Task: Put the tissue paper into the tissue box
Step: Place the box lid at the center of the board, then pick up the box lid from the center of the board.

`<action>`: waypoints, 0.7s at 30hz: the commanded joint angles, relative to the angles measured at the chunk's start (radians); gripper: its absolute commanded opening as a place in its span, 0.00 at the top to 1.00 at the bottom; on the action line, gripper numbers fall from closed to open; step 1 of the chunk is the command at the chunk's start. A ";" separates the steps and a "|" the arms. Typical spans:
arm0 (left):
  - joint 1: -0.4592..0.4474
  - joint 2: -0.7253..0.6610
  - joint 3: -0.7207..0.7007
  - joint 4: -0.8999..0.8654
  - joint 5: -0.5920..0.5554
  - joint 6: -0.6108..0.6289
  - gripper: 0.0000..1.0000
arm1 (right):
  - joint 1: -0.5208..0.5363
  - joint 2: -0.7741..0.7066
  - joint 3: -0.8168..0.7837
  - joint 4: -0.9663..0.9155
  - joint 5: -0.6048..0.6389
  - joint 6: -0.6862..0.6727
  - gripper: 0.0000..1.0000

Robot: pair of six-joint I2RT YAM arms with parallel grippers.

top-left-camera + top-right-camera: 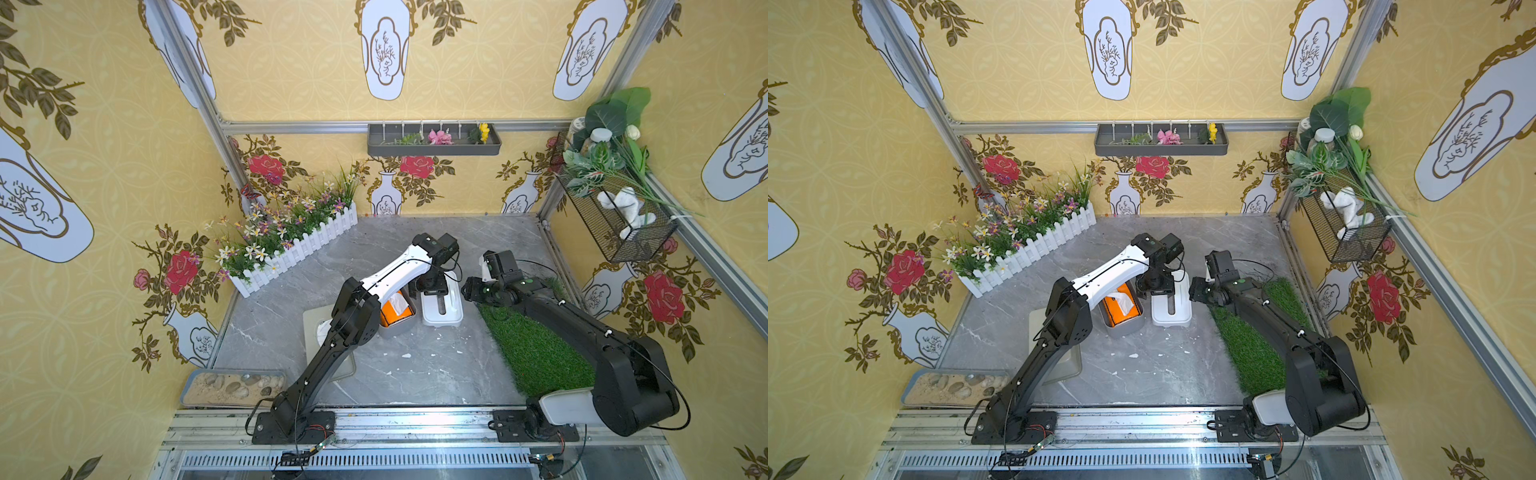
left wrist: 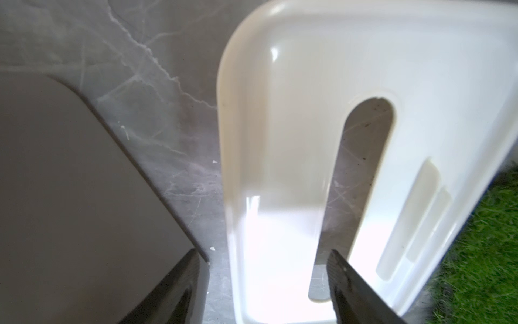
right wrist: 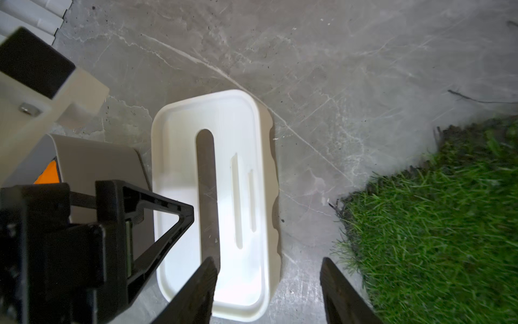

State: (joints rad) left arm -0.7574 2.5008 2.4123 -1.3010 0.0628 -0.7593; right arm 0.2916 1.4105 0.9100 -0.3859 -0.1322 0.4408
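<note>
Mid-table, a little toward the right edge: box (image 1: 1126, 329), grey, open on top, holding the orange tissue pack (image 1: 1118, 311) with a white sheet standing out of it. Just beside the box, on its right-edge side: lid (image 1: 443, 319), white, slotted, lying flat on the table (image 1: 386, 245), not on the box. My left gripper (image 2: 263, 252) hangs low over the lid's box-side strip. Its fingers are spread, one above the box's rim, the other above the slot, and they grip nothing. My right gripper (image 3: 267, 259) hangs over the lid's outer edge. Its fingers are parted and empty, one above the lid, the other above bare table next to the grass mat (image 1: 536, 353). That mat lies along the right edge. Small white scraps (image 1: 406, 355) lie toward the near edge. A flower fence (image 1: 299, 249) stands across the far left corner.
</note>
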 commanded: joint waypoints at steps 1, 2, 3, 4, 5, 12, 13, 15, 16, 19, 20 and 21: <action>0.000 -0.032 -0.024 0.015 -0.005 0.027 0.23 | 0.009 0.036 0.027 0.033 -0.032 -0.007 0.39; 0.000 -0.050 -0.029 0.018 -0.010 0.032 0.22 | 0.019 0.047 0.033 0.032 -0.032 -0.011 0.39; 0.000 -0.073 -0.036 0.023 -0.017 0.038 0.21 | 0.029 0.060 0.040 0.032 -0.034 -0.019 0.39; 0.000 -0.105 -0.052 0.039 -0.025 0.041 0.20 | 0.038 0.076 0.050 0.028 -0.036 -0.026 0.39; 0.000 -0.136 -0.066 0.058 -0.030 0.045 0.19 | 0.047 0.095 0.064 0.018 -0.033 -0.030 0.39; 0.040 -0.418 -0.278 0.321 0.085 0.040 0.16 | 0.081 0.227 0.155 -0.033 -0.003 -0.099 0.39; 0.054 -0.462 -0.326 0.358 0.102 0.031 0.16 | 0.085 0.240 0.171 -0.049 0.015 -0.112 0.40; 0.081 -0.542 -0.417 0.415 0.118 0.017 0.15 | 0.086 0.256 0.194 -0.070 0.034 -0.131 0.40; 0.093 -0.580 -0.458 0.435 0.116 0.019 0.15 | 0.085 0.260 0.201 -0.076 0.038 -0.134 0.41; 0.120 -0.666 -0.541 0.457 0.095 0.026 0.15 | 0.086 0.264 0.220 -0.091 0.047 -0.147 0.42; 0.130 -0.691 -0.562 0.456 0.083 0.028 0.15 | 0.087 0.262 0.227 -0.103 0.051 -0.150 0.42; 0.138 -0.711 -0.582 0.455 0.076 0.033 0.15 | 0.090 0.264 0.236 -0.116 0.059 -0.152 0.42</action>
State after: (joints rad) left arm -0.6357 1.8248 1.8709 -0.9028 0.1455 -0.7341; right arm 0.3779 1.6714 1.1278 -0.4618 -0.1062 0.3141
